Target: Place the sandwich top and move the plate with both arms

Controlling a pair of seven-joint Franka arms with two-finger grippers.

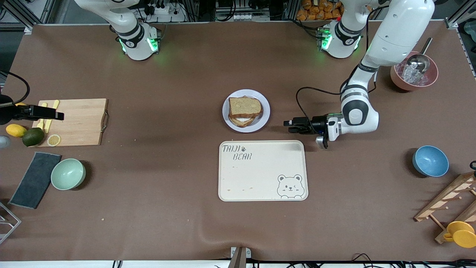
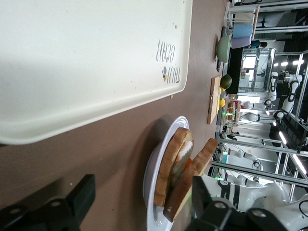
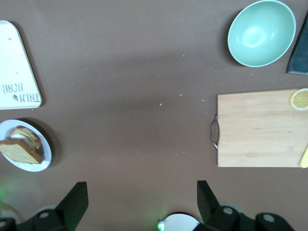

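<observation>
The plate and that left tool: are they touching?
Apart. The front view shows bare brown table between the plate and the left tool, which sits beside it.

Open jaws above bare table; cutting board, possibly a lemon slice.

"TAIJI BEAR" printed on cream tray
</observation>
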